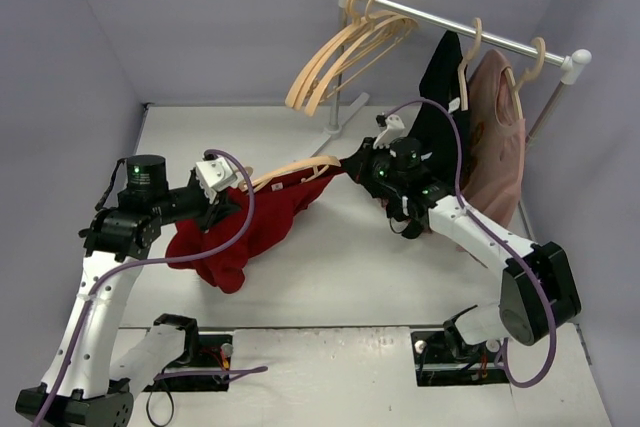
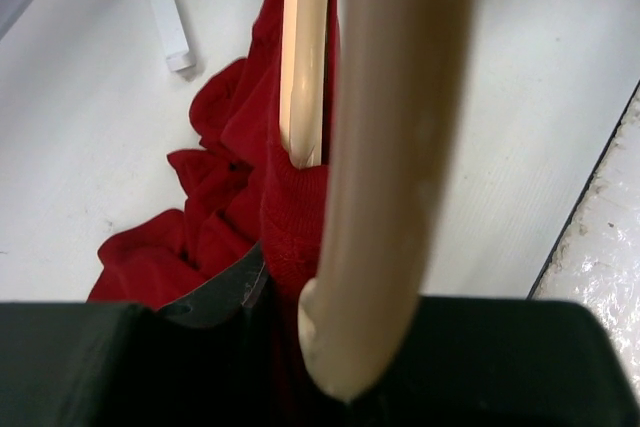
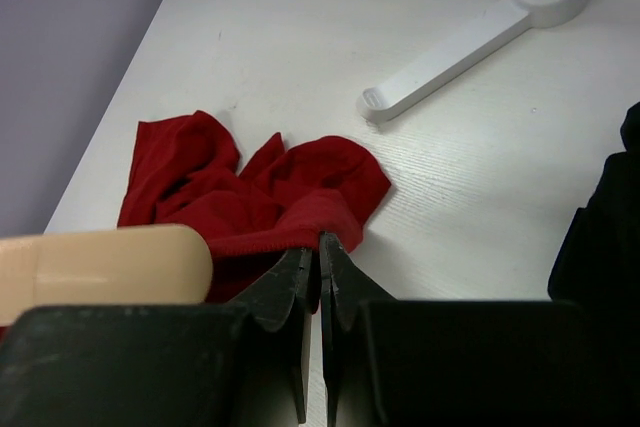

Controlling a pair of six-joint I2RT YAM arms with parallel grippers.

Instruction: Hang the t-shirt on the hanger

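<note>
The dark red t-shirt (image 1: 250,232) hangs in a crumpled bunch from the pale wooden hanger (image 1: 295,169) just above the table. My left gripper (image 1: 228,199) is shut on the hanger's left end, with red cloth bunched beside it. In the left wrist view the hanger (image 2: 385,147) runs out from the jaws and the t-shirt (image 2: 215,197) drapes off its other arm. My right gripper (image 1: 352,164) is at the hanger's right end. Its tips (image 3: 320,242) are shut on a hem of the t-shirt (image 3: 260,187), next to the hanger's rounded end (image 3: 100,262).
A white clothes rack (image 1: 470,32) stands at the back right. It carries several spare wooden hangers (image 1: 345,52), a black garment (image 1: 440,97) and a dusty pink shirt (image 1: 495,147). Its white foot (image 3: 450,52) lies on the table just beyond my right gripper.
</note>
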